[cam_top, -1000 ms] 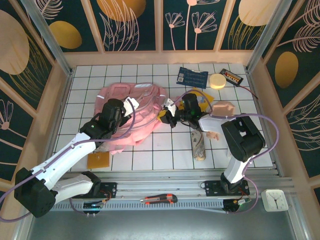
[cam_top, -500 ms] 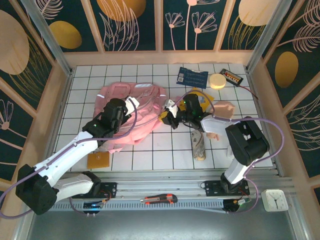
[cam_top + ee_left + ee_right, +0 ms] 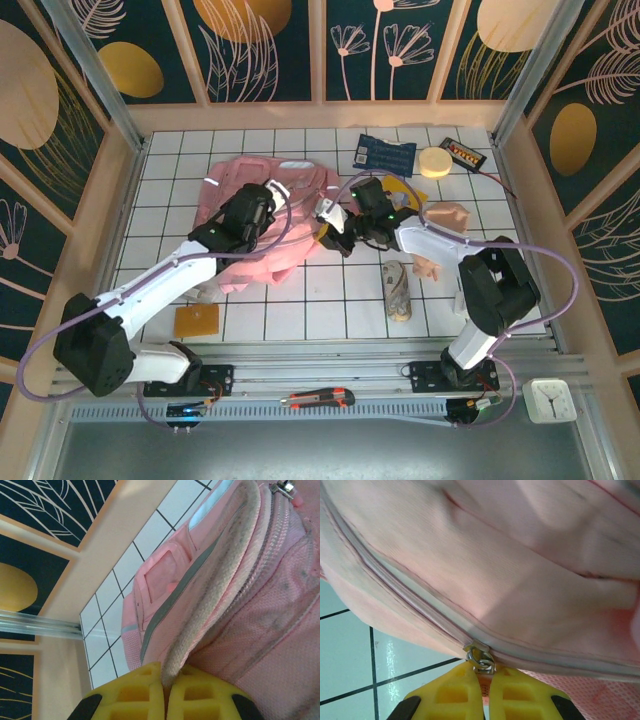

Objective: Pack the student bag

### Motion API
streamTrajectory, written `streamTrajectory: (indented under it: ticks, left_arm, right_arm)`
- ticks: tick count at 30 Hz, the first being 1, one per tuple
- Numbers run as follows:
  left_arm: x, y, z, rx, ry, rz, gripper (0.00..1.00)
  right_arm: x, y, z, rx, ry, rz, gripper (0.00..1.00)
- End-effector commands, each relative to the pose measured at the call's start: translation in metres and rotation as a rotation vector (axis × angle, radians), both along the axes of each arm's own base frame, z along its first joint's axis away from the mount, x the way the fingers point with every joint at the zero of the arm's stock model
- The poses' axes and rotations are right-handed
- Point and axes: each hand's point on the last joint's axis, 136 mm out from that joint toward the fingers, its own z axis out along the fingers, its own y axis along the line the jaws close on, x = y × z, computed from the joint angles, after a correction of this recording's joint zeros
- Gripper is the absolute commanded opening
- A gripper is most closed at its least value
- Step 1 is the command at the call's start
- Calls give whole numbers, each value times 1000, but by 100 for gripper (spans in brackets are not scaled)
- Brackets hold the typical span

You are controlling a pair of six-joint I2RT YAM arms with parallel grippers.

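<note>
bag [image 3: 300, 188]: pink, far, left of middle
left gripper [image 3: 165, 682]: pinches bag's pale edge
right gripper [image 3: 485, 684]: pinches, maybe, the zip pull [image 3: 480, 659]

Matt, woven pink cloth student bag [image 3: 260, 610]

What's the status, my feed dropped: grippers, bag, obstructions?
Left gripper shut on student bag edge. Right gripper shut on its zipper pull. Patterned roll lies apart from bag.
</note>
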Motion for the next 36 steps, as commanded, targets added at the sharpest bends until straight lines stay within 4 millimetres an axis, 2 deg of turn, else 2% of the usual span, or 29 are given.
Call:
streamTrajectory:
  ticks: [1,4,8,12,16,25,32,36]
  left_arm:
    - [12,-10,27,-99,-100,84,0]
    - [12,-20,21,-110,-92,102,0]
    - [14,-25,18,-167,-78,157,0]
    - [17,-31,10,-255,-23,216,0]
    - [18,-47,8,-400,37,244,0]
    - [23,-80,9,-638,173,311,0]
    - [33,-101,11,-714,206,305,0]
    - [35,-104,15,-715,203,295,0]
  right_arm:
    - [-16,10,8,-71,29,-13,0]
    - [-25,19,7,-115,71,-24,0]
    - [-29,18,14,-117,134,-97,0]
    - [-25,24,37,-14,242,-228,0]
    - [-31,39,40,90,426,-295,0]
    - [-39,45,54,265,666,-425,0]
    - [-51,59,63,328,711,-388,0]
    - [-54,73,71,355,710,-345,0]
